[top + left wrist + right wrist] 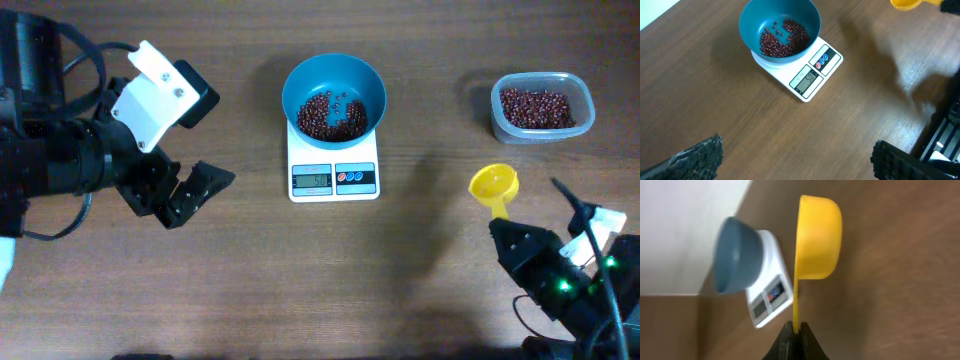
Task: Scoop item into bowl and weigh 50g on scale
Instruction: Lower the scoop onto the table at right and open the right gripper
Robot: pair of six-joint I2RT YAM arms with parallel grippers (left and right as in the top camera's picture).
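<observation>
The blue bowl [333, 95] stands on the white scale [333, 178] at the middle back, with dark red-brown beans [331, 115] in it. The display reads about 50. My left gripper [195, 190] is open and empty, left of the scale. Bowl [779, 30], beans [784, 40] and scale [812, 75] show in the left wrist view, beyond the open fingers [797, 160]. My right gripper [503, 228] is shut on the handle of a yellow scoop [495, 186], right of the scale. In the right wrist view the fingers [796, 329] pinch the scoop [817, 237], with bowl [737, 255] and scale [771, 295] behind.
A clear rectangular tub [541, 106] with more beans stands at the back right. Both arms' cables and bodies fill the left edge and the lower right corner.
</observation>
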